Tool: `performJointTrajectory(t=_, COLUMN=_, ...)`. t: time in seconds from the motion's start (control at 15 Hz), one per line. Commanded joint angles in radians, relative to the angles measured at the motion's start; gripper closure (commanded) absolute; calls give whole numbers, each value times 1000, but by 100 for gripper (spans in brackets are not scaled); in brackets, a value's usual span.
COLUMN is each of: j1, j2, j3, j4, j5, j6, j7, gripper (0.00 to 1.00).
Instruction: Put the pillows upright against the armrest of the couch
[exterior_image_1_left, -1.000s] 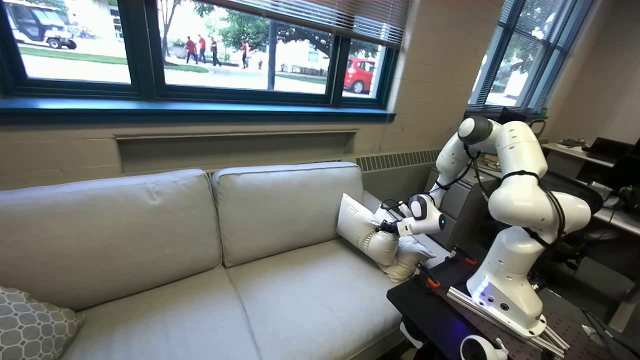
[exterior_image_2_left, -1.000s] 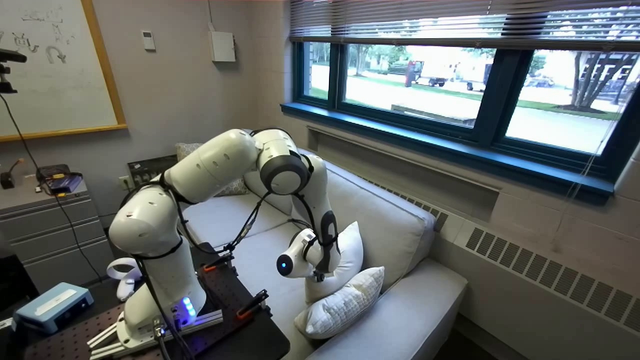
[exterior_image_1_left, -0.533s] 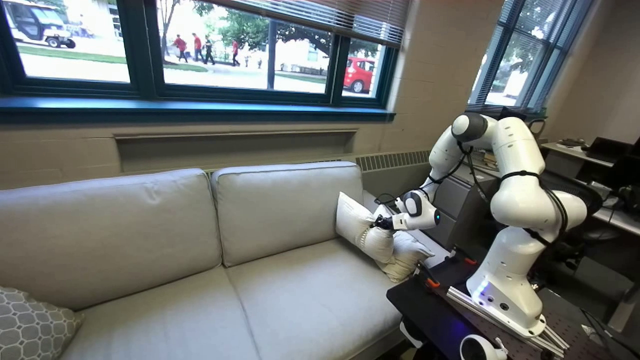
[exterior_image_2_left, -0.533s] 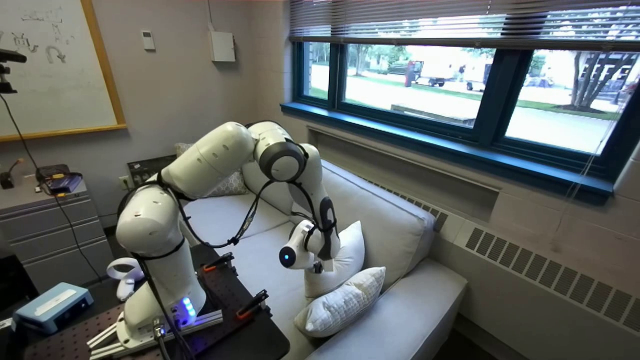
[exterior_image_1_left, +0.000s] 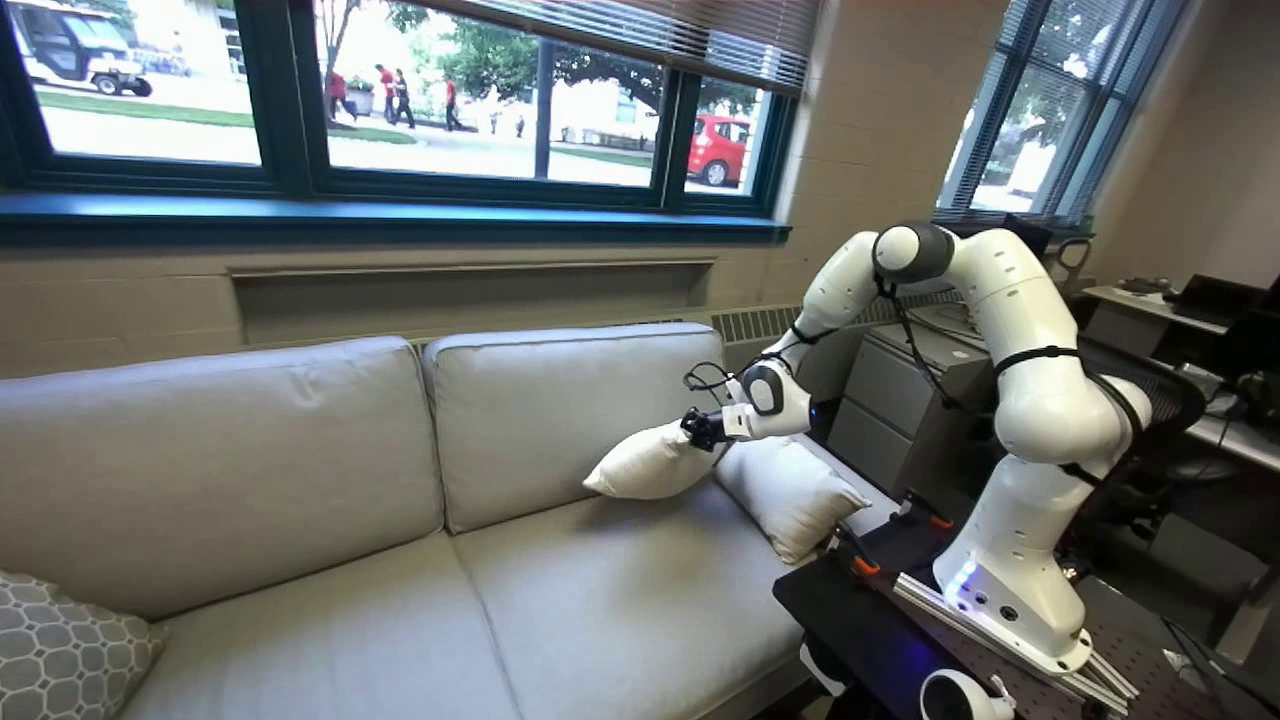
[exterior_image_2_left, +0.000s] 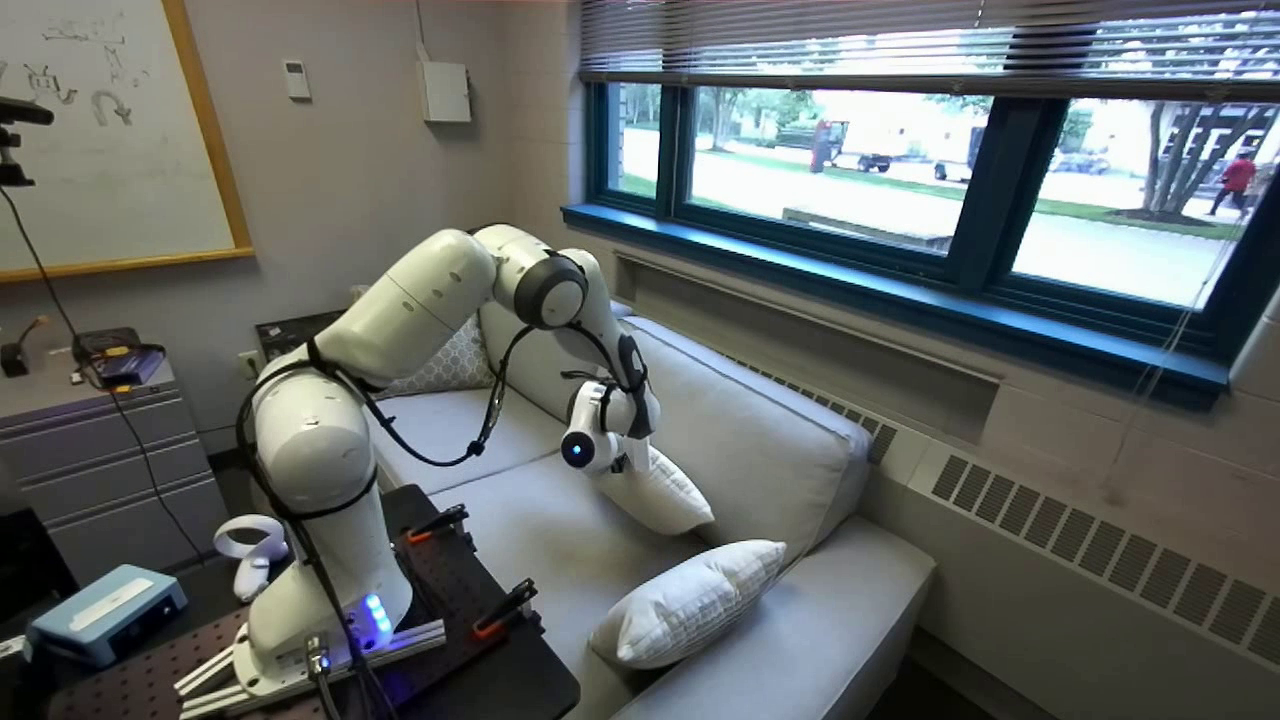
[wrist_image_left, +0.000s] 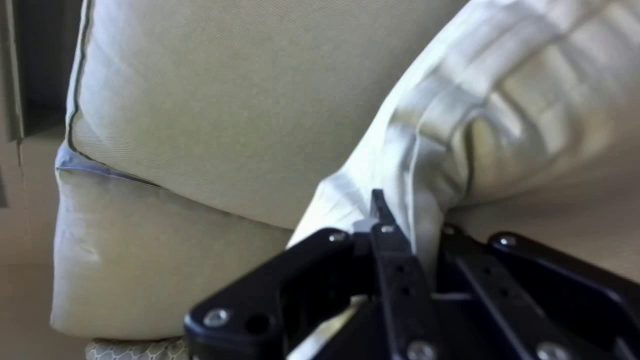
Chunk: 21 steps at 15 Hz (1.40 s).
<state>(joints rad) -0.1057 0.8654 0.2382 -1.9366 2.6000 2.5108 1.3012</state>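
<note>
Cream-white, 1 pillow (exterior_image_2_left: 690, 605) tilts beside the armrest (exterior_image_2_left: 815, 625); the other pillow (exterior_image_1_left: 645, 463) hangs over the couch (exterior_image_1_left: 600, 590), pinched by the gripper (wrist_image_left: 416, 231). Carrying seems in hand; next it likely needs turning upright.

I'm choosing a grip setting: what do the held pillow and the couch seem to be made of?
The held pillow seems to be matte fabric over soft stuffing: it looks plump and bunches into folds at the gripper. The couch looks covered in smooth, matte cloth, going by its fine texture and edge seams; fibres and filling can't be told.
</note>
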Motion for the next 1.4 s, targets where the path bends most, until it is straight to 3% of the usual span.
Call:
performJointTrajectory(t=0.0, j1=40, j2=31, j3=-28, j4=93, j5=0, j6=35, j7=61, gripper=97)
performJointTrajectory(t=0.4, j1=47, j2=7, j3=-124, j4=19, j5=2, j6=9, j7=-53, gripper=97)
performJointTrajectory(t=0.6, j1=64, j2=-43, j3=-157, j4=-44, j5=-31, j6=8, j7=-184, gripper=96)
performJointTrajectory(t=1.0, j1=121, j2=-148, j3=-174, j4=-151, j5=-17, j6=152, j7=-427, gripper=95)
performJointTrajectory(t=1.33, j1=167, j2=-143, j3=-284, j4=-246, j5=56, j6=197, j7=-724, gripper=95)
